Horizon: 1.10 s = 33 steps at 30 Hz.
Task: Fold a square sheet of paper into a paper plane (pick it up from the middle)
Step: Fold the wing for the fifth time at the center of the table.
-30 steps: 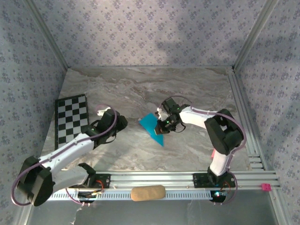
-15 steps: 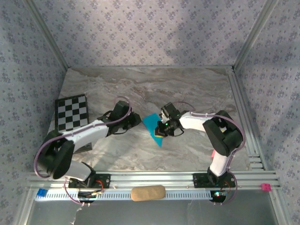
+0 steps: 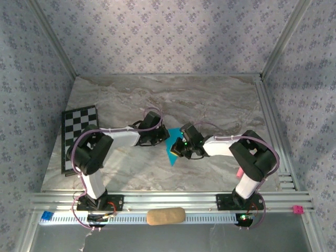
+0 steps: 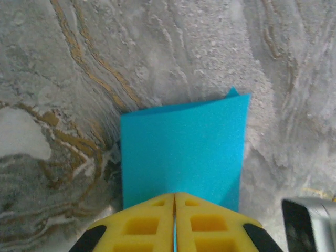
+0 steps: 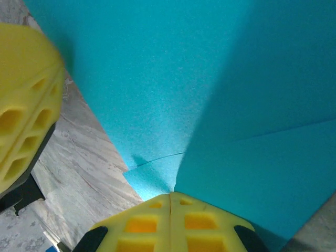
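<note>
At mid-frame the left gripper (image 4: 174, 197) closes on, and the closed right gripper (image 5: 170, 196) pinches, the thin turquoise-blue folded paper sheet (image 3: 171, 155) from opposite sides.

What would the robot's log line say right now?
left gripper: closing on turquoise paper | right gripper: shut on turquoise paper | turquoise paper: creased, between both

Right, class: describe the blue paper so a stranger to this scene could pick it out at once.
On the marble table, find the middle, where the left gripper and right gripper meet. Both are at the paper: a thin, creased turquoise sheet. Unlike the black-and-white board at the left edge, it is one plain colour.
</note>
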Tool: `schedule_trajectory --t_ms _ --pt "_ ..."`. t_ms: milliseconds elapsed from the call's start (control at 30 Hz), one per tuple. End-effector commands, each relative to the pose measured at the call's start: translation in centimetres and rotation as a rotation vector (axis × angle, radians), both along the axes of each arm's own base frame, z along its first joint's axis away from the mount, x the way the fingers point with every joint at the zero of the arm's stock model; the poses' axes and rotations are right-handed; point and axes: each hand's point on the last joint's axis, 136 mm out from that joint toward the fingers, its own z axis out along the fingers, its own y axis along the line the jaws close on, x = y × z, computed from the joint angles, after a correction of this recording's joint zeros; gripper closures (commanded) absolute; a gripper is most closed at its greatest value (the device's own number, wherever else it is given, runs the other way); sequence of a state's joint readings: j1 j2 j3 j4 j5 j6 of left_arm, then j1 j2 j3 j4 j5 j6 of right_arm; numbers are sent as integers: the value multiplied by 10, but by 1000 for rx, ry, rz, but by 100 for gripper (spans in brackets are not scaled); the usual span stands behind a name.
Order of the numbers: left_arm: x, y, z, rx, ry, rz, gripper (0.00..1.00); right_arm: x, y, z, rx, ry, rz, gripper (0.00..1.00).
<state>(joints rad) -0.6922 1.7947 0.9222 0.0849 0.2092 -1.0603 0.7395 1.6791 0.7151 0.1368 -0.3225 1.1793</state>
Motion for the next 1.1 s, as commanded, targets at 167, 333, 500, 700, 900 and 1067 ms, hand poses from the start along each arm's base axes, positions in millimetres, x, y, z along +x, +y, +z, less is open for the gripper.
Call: schedule_trajectory --t_ms 167,333,500,700,900,1067 --pt "-2 8 -28 41 39 30 94 5 -17 21 -122 -168 3 84" --pt "-7 5 -34 33 39 -14 96 15 -35 36 -167 -222 29 72" --pt "-9 1 -29 35 16 -84 96 20 -66 22 -117 -117 48 71" --pt "-8 -8 -20 12 -17 -150 95 30 -81 27 -9 -106 63 69" --pt "-8 -11 -18 15 -15 -173 95 25 -77 17 22 -31 78 69" --pt "-8 -11 -23 25 -1 -172 95 19 -76 5 12 25 82 72"
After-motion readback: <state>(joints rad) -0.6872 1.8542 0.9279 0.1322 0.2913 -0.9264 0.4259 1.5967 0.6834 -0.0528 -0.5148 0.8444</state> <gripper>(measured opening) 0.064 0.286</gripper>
